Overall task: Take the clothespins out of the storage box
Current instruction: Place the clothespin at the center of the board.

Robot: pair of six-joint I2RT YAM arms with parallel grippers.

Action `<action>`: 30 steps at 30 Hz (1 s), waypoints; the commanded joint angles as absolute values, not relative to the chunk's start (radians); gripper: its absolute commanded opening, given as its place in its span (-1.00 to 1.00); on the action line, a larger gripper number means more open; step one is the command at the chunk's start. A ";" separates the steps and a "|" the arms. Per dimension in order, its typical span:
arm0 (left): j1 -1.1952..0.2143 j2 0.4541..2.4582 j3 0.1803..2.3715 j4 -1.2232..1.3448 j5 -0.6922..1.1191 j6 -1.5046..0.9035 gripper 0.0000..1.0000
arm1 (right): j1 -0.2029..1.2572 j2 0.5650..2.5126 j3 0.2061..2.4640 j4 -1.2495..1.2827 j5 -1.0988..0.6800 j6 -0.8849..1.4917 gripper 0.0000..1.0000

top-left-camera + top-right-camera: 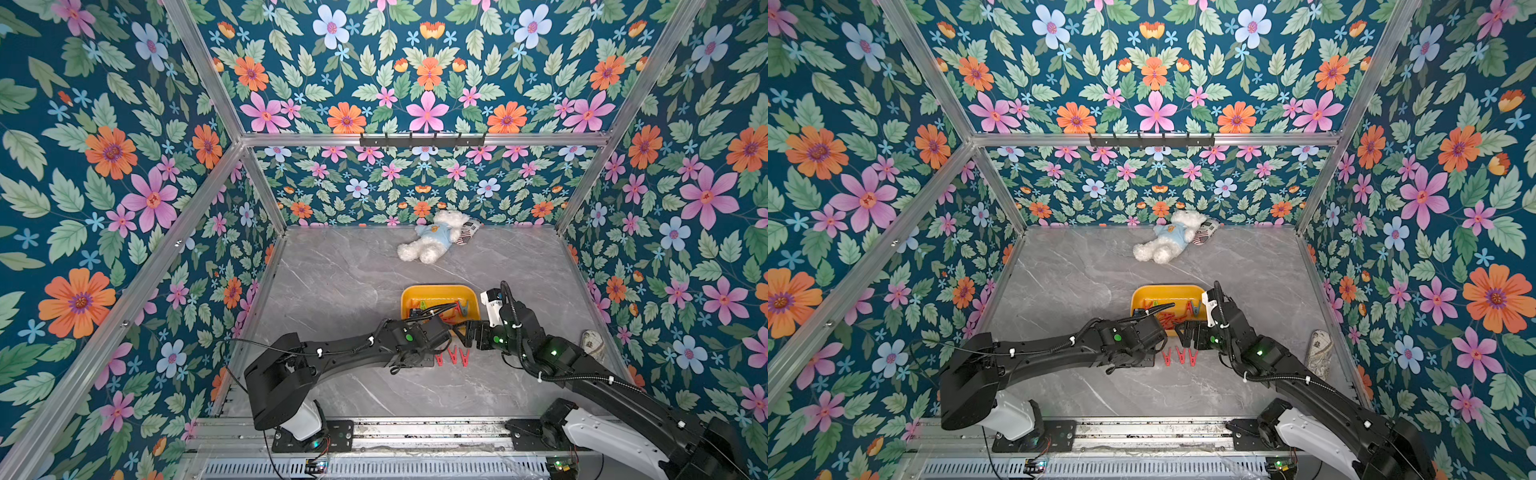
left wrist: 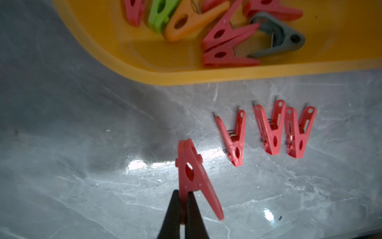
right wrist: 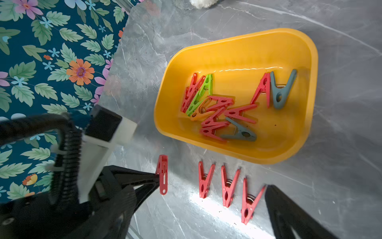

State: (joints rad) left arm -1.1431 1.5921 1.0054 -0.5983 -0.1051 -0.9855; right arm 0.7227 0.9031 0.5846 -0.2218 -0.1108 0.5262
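Right wrist view: clothespins lie loose on the floor of the storage box. They are mostly red, plus a green, an orange and two grey-blue. The box sits lidless mid tabletop, just beyond both arms. Three red clothespins lie in a row on the marble, just beside the box's near wall but apart from it. I have one more red clothespin pinched by one leg in my left end effector, jaws together on it, beside that row. I cannot tell whether it touches the marble. My right end effector stands spread wide, nothing between the jaws, near the box's near edge. A plush bear lies by the far wall.
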 commanded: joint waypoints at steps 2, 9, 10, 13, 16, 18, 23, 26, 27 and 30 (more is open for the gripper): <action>-1.144 1.638 0.999 -0.541 -0.086 -0.965 -1.00 | 0.723 0.887 0.578 -0.241 -0.091 0.550 0.99; -1.144 1.709 1.011 -0.509 -0.074 -0.950 -0.98 | 0.723 0.871 0.569 -0.248 -0.074 0.565 0.99; -1.144 1.716 1.011 -0.504 -0.069 -0.947 -0.97 | 0.723 0.870 0.569 -0.250 -0.072 0.566 0.99; -1.145 1.734 1.012 -0.504 -0.055 -0.943 -0.95 | 0.723 0.868 0.571 -0.255 -0.065 0.565 0.99; -1.144 1.743 1.006 -0.508 -0.049 -0.941 -0.89 | 0.723 0.872 0.574 -0.253 -0.058 0.566 0.99; -1.144 1.743 1.006 -0.508 -0.048 -0.939 -0.80 | 0.724 0.878 0.577 -0.252 -0.051 0.570 0.99; -1.143 1.725 1.017 -0.523 -0.060 -0.938 -0.56 | 0.723 0.905 0.597 -0.243 -0.030 0.574 0.95; -1.144 1.706 1.029 -0.541 -0.079 -0.939 -0.50 | 0.724 0.931 0.617 -0.248 -0.008 0.578 0.85; -1.142 1.699 1.031 -0.546 -0.083 -0.939 -0.49 | 0.723 0.940 0.623 -0.245 -0.003 0.578 0.80; -1.135 1.671 1.040 -0.565 -0.096 -0.937 -0.36 | 0.723 0.979 0.647 -0.248 0.012 0.580 0.65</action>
